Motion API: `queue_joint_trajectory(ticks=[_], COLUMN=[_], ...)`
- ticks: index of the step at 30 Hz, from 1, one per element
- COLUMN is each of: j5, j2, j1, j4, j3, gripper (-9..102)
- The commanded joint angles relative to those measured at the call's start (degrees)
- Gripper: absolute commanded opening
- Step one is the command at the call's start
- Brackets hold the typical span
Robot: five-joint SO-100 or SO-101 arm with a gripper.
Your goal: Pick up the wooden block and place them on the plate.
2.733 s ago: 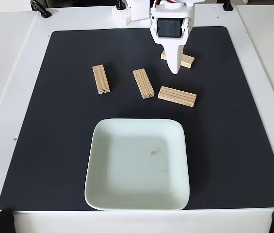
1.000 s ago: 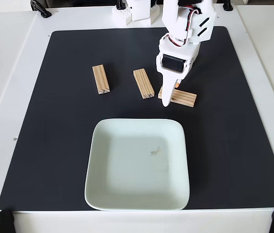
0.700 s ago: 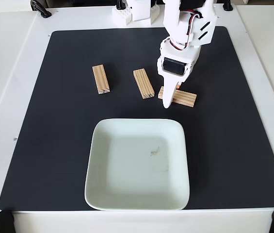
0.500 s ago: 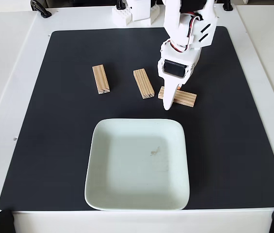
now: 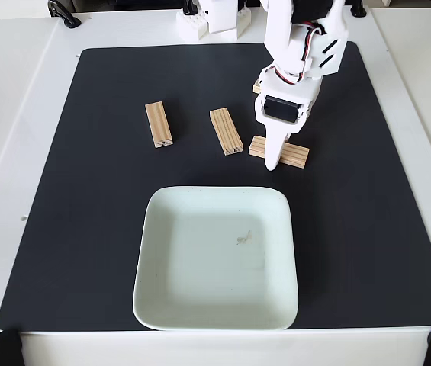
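The end effector (image 5: pixel 273 162), grip state unclear, overlaps a wooden block (image 5: pixel 294 155) just above the plate (image 5: pixel 154 305).

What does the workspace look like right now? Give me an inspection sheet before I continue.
Surface: black mat on a white table.
Job's things: plate empty apart from a small mark, near the mat's front edge. Left block and middle block lie apart on the mat. Right block lies crosswise just behind the plate, partly under the gripper. A bit of a fourth block shows behind the arm.
Clutter: nothing seen.
Grippers: gripper points down over the right block; open or shut cannot be told.
Cables: red and black wires on the arm.
Surroundings: black clamps at the table's far edge, black straps at its front corners.
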Motion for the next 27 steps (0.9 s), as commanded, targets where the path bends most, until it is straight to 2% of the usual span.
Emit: queue_joint_trajectory(ticks=[1,2,4,12,16,22,27], j5=[-0.18,-0.18,-0.18,-0.18,-1.05,-11.95,-26.37], j2=[0.53,0.53,0.53,2.29,9.40,26.89,42.19], j1=[0.09,0.09,0.09,0.09,0.00,-1.58,0.09], j4=[0.44,0.44,0.53,0.53,-0.18,-0.35,-3.43], j3=[-1.93,-1.76,-1.49,-1.49,1.05,10.90,18.98], gripper=[2,-2,1,0,0,0,0])
